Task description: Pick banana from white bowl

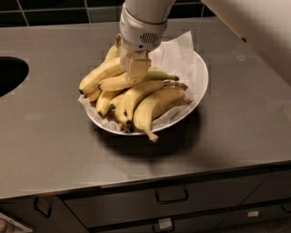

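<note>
The white bowl (201, 86), lined with crumpled white paper (178, 53), stands in the middle of the grey counter and holds a pile of several bananas. The banana (111, 83) lies across the top of the pile, dark tip to the left and greenish stem end to the right. My gripper (137, 69) reaches down from the white arm above and sits right on the middle of this banana, hiding that part. Other yellow bananas (152, 107) lie in front of it and below it.
A dark round sink opening (10, 75) is cut into the counter at the far left. Dark wall tiles (59, 5) run behind the counter. Drawers with handles (172, 195) sit under the counter's front edge. The white arm (254, 27) crosses the upper right.
</note>
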Robot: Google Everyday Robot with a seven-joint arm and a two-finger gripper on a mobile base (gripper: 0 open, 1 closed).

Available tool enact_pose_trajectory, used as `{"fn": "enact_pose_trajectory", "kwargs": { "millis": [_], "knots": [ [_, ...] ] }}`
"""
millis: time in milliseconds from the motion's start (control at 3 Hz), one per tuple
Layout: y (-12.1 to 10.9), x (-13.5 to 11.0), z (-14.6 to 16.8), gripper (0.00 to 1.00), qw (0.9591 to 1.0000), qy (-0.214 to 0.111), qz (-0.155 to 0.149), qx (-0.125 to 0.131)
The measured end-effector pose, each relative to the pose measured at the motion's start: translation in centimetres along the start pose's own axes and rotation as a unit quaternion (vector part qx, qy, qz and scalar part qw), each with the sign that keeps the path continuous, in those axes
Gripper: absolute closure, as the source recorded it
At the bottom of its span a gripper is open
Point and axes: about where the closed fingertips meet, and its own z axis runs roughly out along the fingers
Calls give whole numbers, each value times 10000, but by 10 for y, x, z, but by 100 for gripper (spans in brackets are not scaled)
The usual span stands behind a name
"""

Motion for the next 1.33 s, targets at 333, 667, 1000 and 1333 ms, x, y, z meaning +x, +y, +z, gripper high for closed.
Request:
{"fn": "enact_pose_trajectory", "kwargs": {
  "millis": [333, 667, 1000, 1333],
  "knots": [
    [0, 1, 1, 56, 10000, 8, 2, -30],
    [2, 3, 4, 56, 9999, 40, 9, -113],
    [4, 4, 7, 57, 9998, 66, 15, -187],
    [3, 4, 6, 56, 9997, 74, 14, -229]
  ]
}}
